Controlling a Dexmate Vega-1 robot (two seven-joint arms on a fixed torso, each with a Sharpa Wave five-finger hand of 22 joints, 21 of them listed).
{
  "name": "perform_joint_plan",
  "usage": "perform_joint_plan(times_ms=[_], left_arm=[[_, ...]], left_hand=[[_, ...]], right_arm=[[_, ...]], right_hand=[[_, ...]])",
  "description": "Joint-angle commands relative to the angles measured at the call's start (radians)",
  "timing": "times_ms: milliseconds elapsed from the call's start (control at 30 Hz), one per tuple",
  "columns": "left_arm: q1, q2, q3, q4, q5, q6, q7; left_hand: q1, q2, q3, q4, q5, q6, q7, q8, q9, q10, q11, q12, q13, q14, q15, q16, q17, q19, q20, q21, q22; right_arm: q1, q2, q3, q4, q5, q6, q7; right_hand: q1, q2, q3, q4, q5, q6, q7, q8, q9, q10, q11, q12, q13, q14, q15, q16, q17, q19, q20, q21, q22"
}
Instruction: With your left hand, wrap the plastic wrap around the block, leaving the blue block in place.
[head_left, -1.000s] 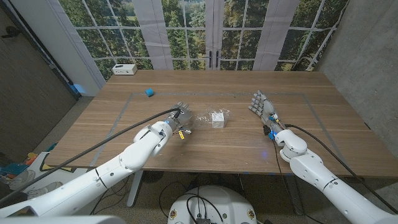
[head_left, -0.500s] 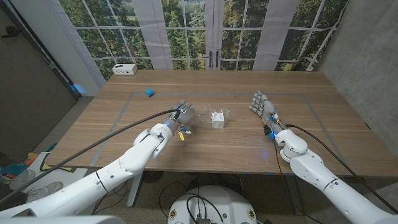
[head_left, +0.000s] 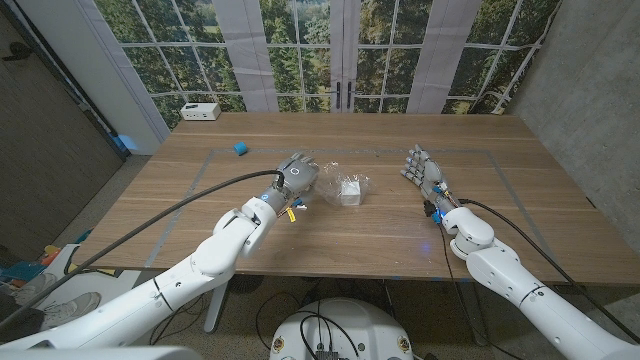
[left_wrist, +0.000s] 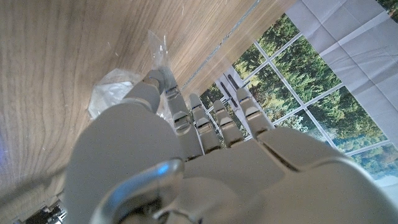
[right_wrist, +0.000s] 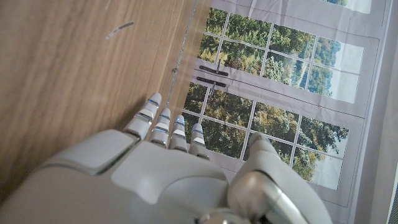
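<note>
I see the white block (head_left: 350, 189) sitting on the wooden bench (head_left: 520, 200) just right of the frame's centre in the head view, with the clear plastic wrap (head_left: 338, 186) crumpled around and partly over it. My left hand (head_left: 298, 175) is right beside the block on its left, its fingers reaching into the near edge of the wrap. In the left wrist view the fingers (left_wrist: 205, 127) are held close together and extended, and the thumb (left_wrist: 157, 84) touches a bunched fold of the plastic wrap (left_wrist: 115, 87); I cannot tell from these pictures whether the film is truly pinched or only pressed. The left arm (head_left: 215, 250) runs up from the lower left corner, with a black cable (head_left: 150, 235) trailing along it. The small blue block (head_left: 240, 148) lies in the upper left part of the bench, well apart from the wrapped block and from both hands. My right hand (head_left: 420, 170) stands right of centre, well apart from the wrap, holding nothing, its fingers (right_wrist: 163, 122) straight and side by side in the right wrist view. A small white box (head_left: 201, 111) rests at the far left corner of the bench, in front of the window wall (head_left: 330, 45).
</note>
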Motion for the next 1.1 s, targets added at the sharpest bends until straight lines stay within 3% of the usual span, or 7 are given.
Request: perform_joint_plan(times_ms=[33,300,333,400,467,633,1100], left_arm=[[-0.019,-0.032,0.005,0.024,-0.115,-0.031,0.159],[-0.029,-0.044,0.015,0.033,-0.142,-0.034,0.215],[-0.04,-0.039,0.024,0.028,-0.128,-0.032,0.186],[-0.038,-0.048,0.023,0.043,-0.152,-0.045,0.231],[-0.054,-0.047,0.038,0.037,-0.13,-0.035,0.189],[-0.064,-0.076,0.05,0.07,-0.147,-0.036,0.239],[-0.114,-0.133,0.107,0.133,-0.205,-0.061,0.271]], left_hand=[[0.015,-0.002,-0.006,0.002,0.006,0.001,0.001,0.013,0.039,0.018,-0.002,0.005,0.004,0.013,-0.033,0.006,0.002,0.012,0.001,0.009,0.004],[0.021,-0.002,-0.014,0.003,0.006,0.003,0.0,0.023,0.048,0.03,-0.001,0.007,0.008,0.021,-0.039,0.007,0.003,0.012,0.0,0.01,0.005],[0.022,-0.002,-0.015,0.004,0.006,0.002,0.001,0.024,0.049,0.031,-0.002,0.007,0.008,0.023,-0.038,0.008,0.003,0.012,0.0,0.011,0.005],[0.022,-0.003,-0.018,0.004,0.005,0.004,-0.001,0.027,0.051,0.032,-0.001,0.007,0.009,0.024,-0.039,0.007,0.003,0.013,-0.001,0.011,0.005],[0.021,-0.005,-0.022,0.006,0.004,0.007,-0.002,0.03,0.052,0.033,0.001,0.006,0.01,0.024,-0.038,0.007,0.003,0.014,0.0,0.012,0.006],[0.019,-0.008,-0.031,0.009,0.002,0.004,-0.004,0.037,0.061,0.035,-0.003,0.004,0.012,0.028,-0.038,0.007,0.004,0.014,0.001,0.012,0.006],[0.025,-0.004,-0.048,0.012,0.001,-0.031,-0.004,0.036,0.069,0.028,0.009,-0.003,0.018,0.039,-0.037,0.008,0.006,0.017,0.006,0.015,0.007]], right_arm=[[0.001,0.001,-0.001,0.0,0.002,-0.007,-0.003],[0.002,0.001,0.0,0.002,0.002,-0.006,-0.003],[0.002,0.003,0.0,0.003,0.003,-0.005,-0.004],[0.004,0.002,-0.001,0.006,0.002,-0.005,-0.001],[0.005,0.004,-0.001,0.009,0.004,-0.003,0.001],[0.006,0.004,-0.001,0.01,0.005,-0.005,0.002],[-0.004,-0.002,0.004,0.005,0.013,-0.005,0.007]], right_hand=[[-0.003,-0.008,0.002,0.006,0.002,-0.002,-0.002,-0.002,0.002,-0.003,-0.002,-0.002,0.005,0.003,0.001,-0.001,0.002,0.006,-0.002,0.003,0.004],[-0.004,-0.008,0.002,0.006,0.002,-0.002,-0.002,-0.002,0.002,-0.003,-0.002,-0.002,0.005,0.003,0.002,-0.002,0.003,0.005,-0.003,0.002,0.004],[-0.004,-0.008,0.002,0.006,0.002,-0.002,-0.002,-0.002,0.002,-0.003,-0.001,-0.002,0.005,0.003,0.002,-0.002,0.003,0.005,-0.003,0.002,0.004],[-0.004,-0.008,0.002,0.007,0.002,-0.002,-0.003,-0.002,0.002,-0.003,-0.001,-0.002,0.005,0.003,0.001,-0.002,0.003,0.005,-0.003,0.002,0.004],[-0.004,-0.008,0.002,0.007,0.002,-0.002,-0.002,-0.002,0.002,-0.003,-0.001,-0.002,0.005,0.003,0.002,-0.002,0.003,0.005,-0.003,0.002,0.004],[-0.004,-0.008,0.001,0.007,0.002,-0.002,-0.002,-0.002,0.002,-0.003,0.0,-0.002,0.005,0.004,0.002,-0.001,0.003,0.005,-0.002,0.003,0.004],[-0.004,-0.009,0.001,0.007,0.002,-0.001,-0.002,-0.001,0.002,-0.002,-0.001,-0.001,0.005,0.004,0.002,-0.002,0.002,0.006,-0.003,0.002,0.004]])
